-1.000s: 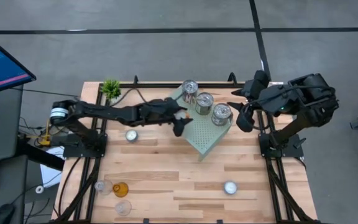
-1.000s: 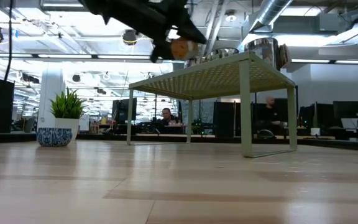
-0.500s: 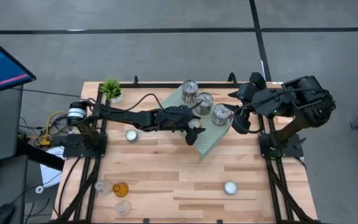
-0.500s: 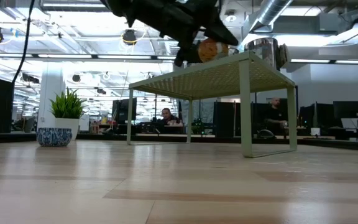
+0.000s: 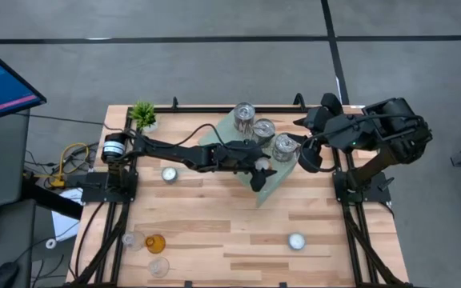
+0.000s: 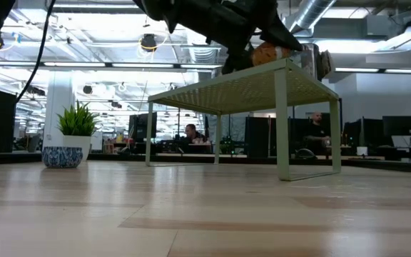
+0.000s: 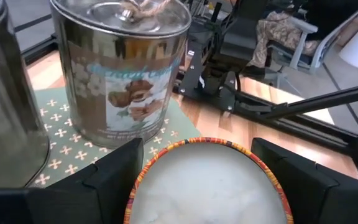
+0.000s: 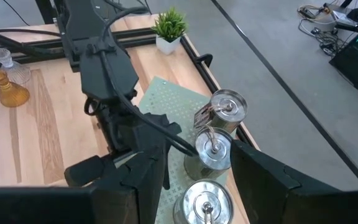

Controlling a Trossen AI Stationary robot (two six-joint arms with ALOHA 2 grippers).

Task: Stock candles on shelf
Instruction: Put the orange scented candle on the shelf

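- Behind the wooden desk an open office runs off under ceiling lights, with a person seated far back; a potted plant stands at the desk's far left corner.
- Our left hand reaches across over the shelf, its fingers closed on a candle with an orange-striped rim, held just above the perforated top near the front edge.
- Three silver tins already stand in a row along the shelf's far side; the nearest tin sits just ahead of the held candle.
- We judge the step to be setting this candle down. It calls for a level, slow descent onto bare mesh, well apart from the tin, then a clean opening and a straight lift.
- Risk: nudging the tin, or landing too near the shelf's edge.
- Our right hand waits beside the shelf's right end, holding nothing, its fingers apart.
- Still on the desk: two white tealights and glass holders, one amber.
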